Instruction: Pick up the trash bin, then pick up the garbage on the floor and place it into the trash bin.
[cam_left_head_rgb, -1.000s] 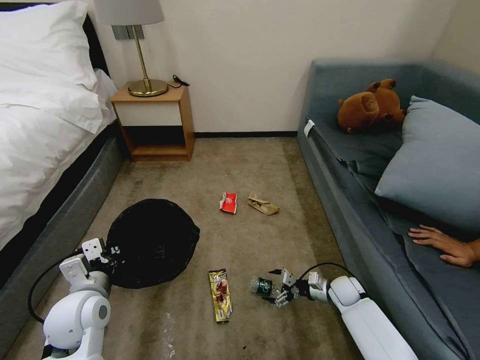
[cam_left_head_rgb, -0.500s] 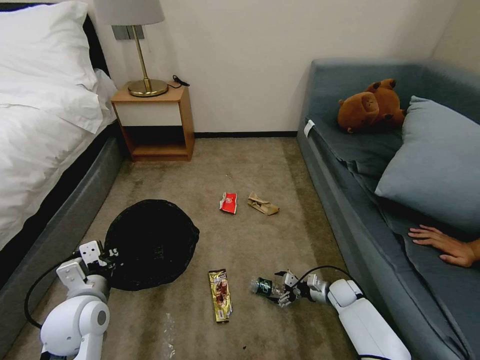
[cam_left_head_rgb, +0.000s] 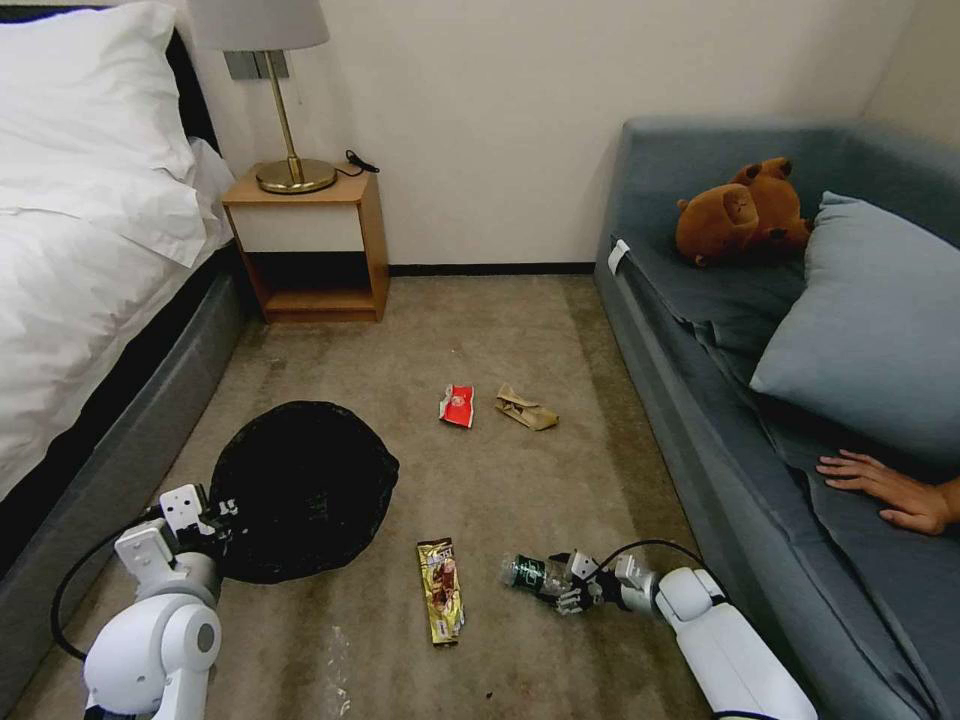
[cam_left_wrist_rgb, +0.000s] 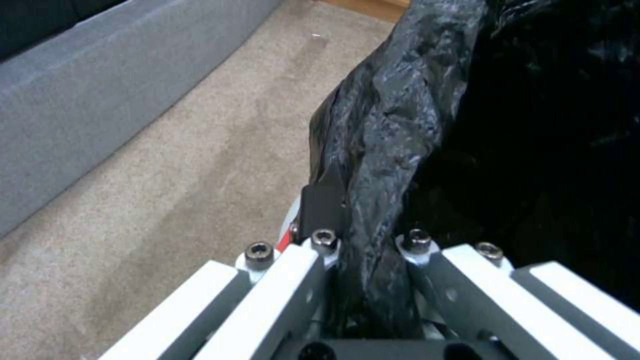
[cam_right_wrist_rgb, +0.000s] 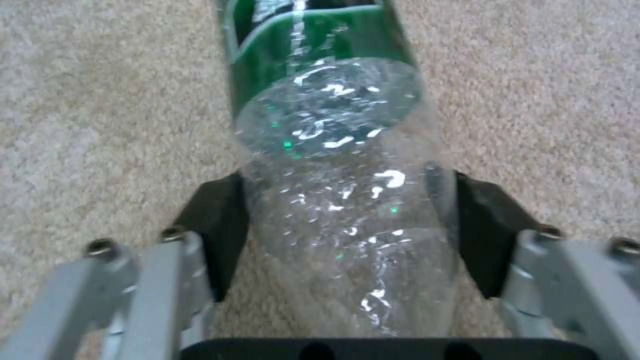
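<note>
Nearest the robot, right tool (cam_left_head_rgb: 562, 590) was low on the carpet (cam_left_head_rgb: 520, 480) with the bottle (cam_left_head_rgb: 524, 572) lying on its side, its neck end between the two black pads (cam_right_wrist_rgb: 215, 227); jaws stood roughly bottle-width apart, pads at or just touching the clear wall, so closing on it but no squeeze visible yet (cannot tell firm contact). Bottle looked empty, thin clear plastic with a green label: light, slick, round, likely to roll or dent, so best taken across the body near the shoulder, as lined up here. Left tool (cam_left_head_rgb: 205, 520) was off to the robot's left, jaws pressed together, pinching the crinkled bag-covered rim of the trash bin (cam_left_head_rgb: 300, 485); the left wrist view showed the black liner (cam_left_wrist_rgb: 393, 150) bunched between the fingers. Bin was stiff under a soft slippery liner, so the rim grip could slide on the plastic. Bin sat between the bed (cam_left_head_rgb: 90, 300) and the litter, mouth open upward. Long gold-brown snack wrapper (cam_left_head_rgb: 440, 590) lay flat just left of the bottle, thin, hard to get under. Farther out, red-white wrapper (cam_left_head_rgb: 457, 405) and crumpled brown paper bag (cam_left_head_rgb: 525, 408) lay side by side mid-floor, both light and crushable, well apart from either tool.
</note>
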